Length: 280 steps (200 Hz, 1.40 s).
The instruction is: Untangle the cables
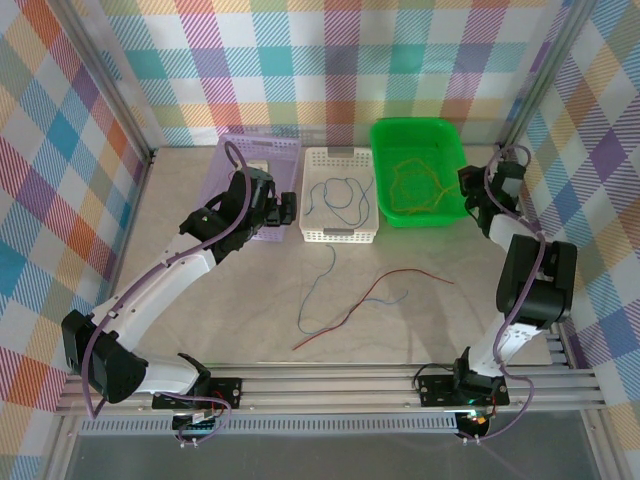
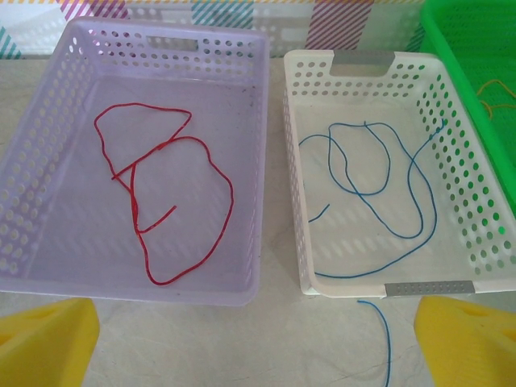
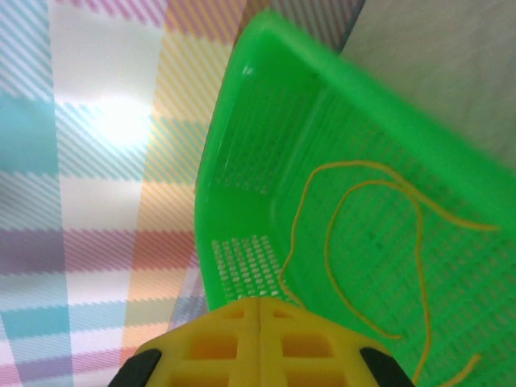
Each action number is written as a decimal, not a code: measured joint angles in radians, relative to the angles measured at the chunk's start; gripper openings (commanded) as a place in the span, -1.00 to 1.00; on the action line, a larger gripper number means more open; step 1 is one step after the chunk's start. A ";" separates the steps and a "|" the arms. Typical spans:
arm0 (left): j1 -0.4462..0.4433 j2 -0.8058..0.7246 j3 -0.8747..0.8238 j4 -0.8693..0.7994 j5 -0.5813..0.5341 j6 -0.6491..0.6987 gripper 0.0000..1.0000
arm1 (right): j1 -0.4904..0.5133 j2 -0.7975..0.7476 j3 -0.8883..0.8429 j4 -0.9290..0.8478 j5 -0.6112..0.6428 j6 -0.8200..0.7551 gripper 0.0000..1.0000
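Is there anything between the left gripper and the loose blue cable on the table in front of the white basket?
Nothing visible. The left gripper is open by the purple basket; the blue cable lies on bare table, only the red cable crossing it lower down.

At the far side of the table [image 1: 240, 310] stand the left basket [image 1: 275, 150], the middle basket [image 1: 340, 156] just beside it, and the right basket [image 1: 415, 128]. One cable [image 2: 218, 173] lies in the left basket, a second cable [image 2: 419, 177] in the middle, a third cable [image 1: 415, 185] in the right. Loose cables [image 1: 335, 318] cross on the table before the middle basket. The left gripper [image 1: 289, 208] hangs by the left basket's near right corner, the right gripper [image 1: 468, 188] beside the right basket.
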State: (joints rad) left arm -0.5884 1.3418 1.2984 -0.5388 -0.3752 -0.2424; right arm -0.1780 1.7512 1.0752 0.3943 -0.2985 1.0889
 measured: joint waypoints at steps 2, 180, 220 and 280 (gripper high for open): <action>0.000 0.000 0.000 0.000 0.000 0.000 1.00 | 0.005 0.000 0.007 -0.006 -0.001 -0.007 -1.00; 0.000 0.010 0.000 0.000 0.018 0.000 1.00 | 0.206 0.335 0.638 -0.805 -0.006 -0.455 -0.74; 0.000 0.010 0.000 0.000 0.018 0.000 1.00 | 0.212 0.335 0.677 -0.896 0.056 -0.507 -0.57; 0.000 0.011 0.000 0.000 0.019 0.002 1.00 | 0.224 0.335 0.702 -0.957 0.138 -0.564 -0.31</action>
State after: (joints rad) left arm -0.5884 1.3529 1.2984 -0.5392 -0.3565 -0.2409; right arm 0.0463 2.0865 1.7775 -0.5629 -0.1608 0.5247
